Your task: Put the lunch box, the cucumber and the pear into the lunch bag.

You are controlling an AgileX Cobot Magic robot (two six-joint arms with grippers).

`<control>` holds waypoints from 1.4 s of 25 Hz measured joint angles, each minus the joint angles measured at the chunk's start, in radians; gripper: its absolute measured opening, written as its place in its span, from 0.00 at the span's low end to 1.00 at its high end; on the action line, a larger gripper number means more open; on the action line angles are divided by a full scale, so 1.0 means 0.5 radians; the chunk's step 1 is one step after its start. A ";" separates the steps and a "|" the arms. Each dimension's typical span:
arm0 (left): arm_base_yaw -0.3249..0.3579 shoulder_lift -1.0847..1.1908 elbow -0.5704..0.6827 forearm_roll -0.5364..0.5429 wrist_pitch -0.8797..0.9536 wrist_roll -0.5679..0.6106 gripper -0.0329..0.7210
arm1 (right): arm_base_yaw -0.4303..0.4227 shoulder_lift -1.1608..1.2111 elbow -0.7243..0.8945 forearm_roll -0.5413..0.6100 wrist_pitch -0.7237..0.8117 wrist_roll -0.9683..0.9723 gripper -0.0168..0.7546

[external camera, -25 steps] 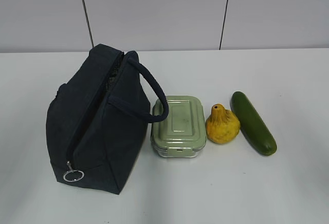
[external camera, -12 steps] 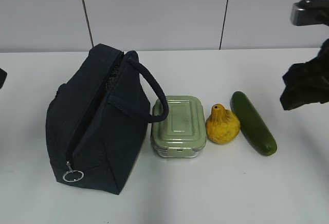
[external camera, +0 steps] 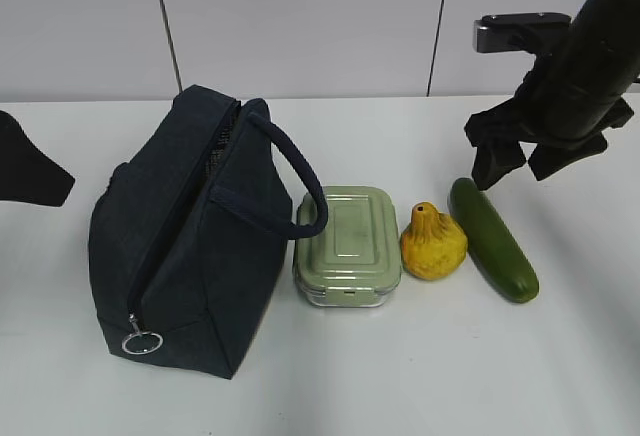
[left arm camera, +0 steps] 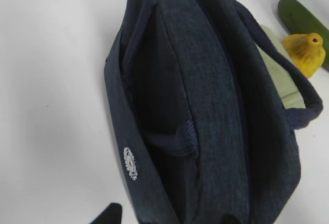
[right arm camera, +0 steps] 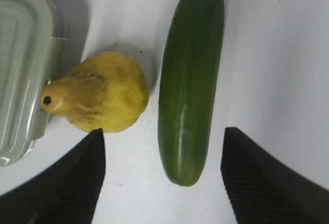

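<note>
The navy lunch bag [external camera: 190,236] stands at the left, its silver ring pull [external camera: 143,341] at the near end. The green-lidded lunch box [external camera: 348,241], the yellow pear [external camera: 433,243] and the dark green cucumber [external camera: 492,239] lie in a row to its right. My right gripper [external camera: 530,161] hovers open above the cucumber's far end. In the right wrist view its fingers straddle the cucumber [right arm camera: 191,80], with the pear [right arm camera: 100,93] beside the left finger. My left gripper [external camera: 30,171] is at the left edge, open, beside the bag [left arm camera: 205,106].
The white table [external camera: 400,376] carries all the things, with a grey panelled wall behind. The bag's loop handle [external camera: 300,181] leans over the lunch box's left edge. The lunch box [right arm camera: 25,64] lies at the left of the right wrist view.
Both arms have come into view. The right gripper has moved left to above the cucumber's far end. The left gripper has come further in at the left edge.
</note>
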 joint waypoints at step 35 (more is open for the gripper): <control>0.000 0.029 -0.017 -0.045 -0.066 0.075 0.50 | -0.142 0.921 -0.613 0.151 0.104 -0.118 0.67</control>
